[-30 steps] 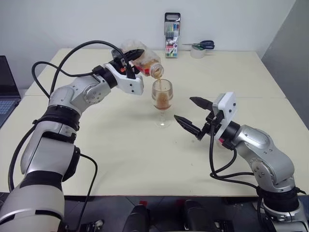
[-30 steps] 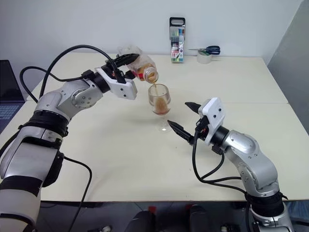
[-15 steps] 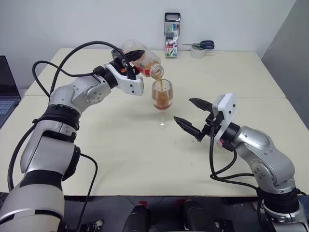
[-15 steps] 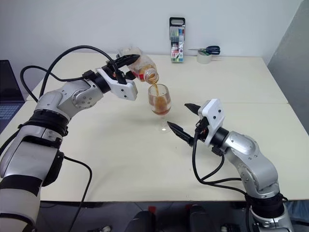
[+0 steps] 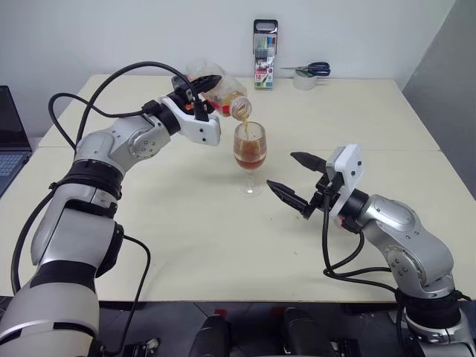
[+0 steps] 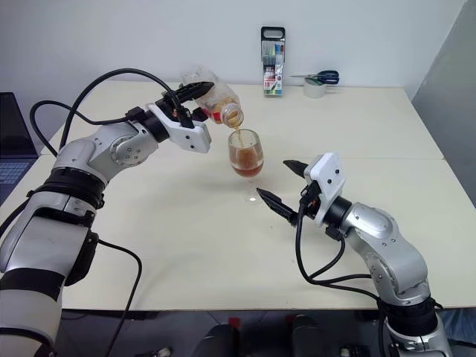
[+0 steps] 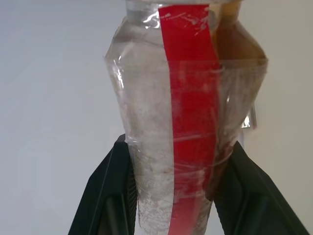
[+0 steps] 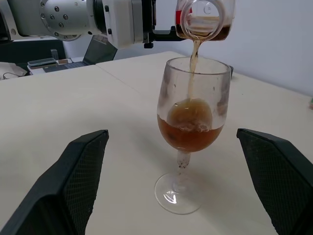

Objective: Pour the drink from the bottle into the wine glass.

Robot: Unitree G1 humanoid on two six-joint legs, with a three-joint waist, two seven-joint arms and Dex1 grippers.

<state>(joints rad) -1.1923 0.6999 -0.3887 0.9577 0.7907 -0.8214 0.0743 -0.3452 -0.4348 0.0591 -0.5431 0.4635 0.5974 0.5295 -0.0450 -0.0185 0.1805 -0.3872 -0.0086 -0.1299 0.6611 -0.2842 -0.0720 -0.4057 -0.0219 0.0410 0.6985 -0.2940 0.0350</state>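
Drink (image 8: 190, 131), amber and see-through, runs in a thin stream from the bottle (image 5: 223, 95) into the glass (image 5: 250, 152), which we see about half full at centre frame on the table (image 5: 186, 238). Our left gripper (image 5: 199, 95), upper left of centre, is clamped on the tilted bottle, its mouth just above the rim. Our right gripper (image 5: 295, 178), right of the glass, hangs spread wide and empty. We count one bottle, one glass.

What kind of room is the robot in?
Probably an office or lab workroom: a plain cream table against a white wall, with a marker set, scissors, tape roll and a laptop nearby.
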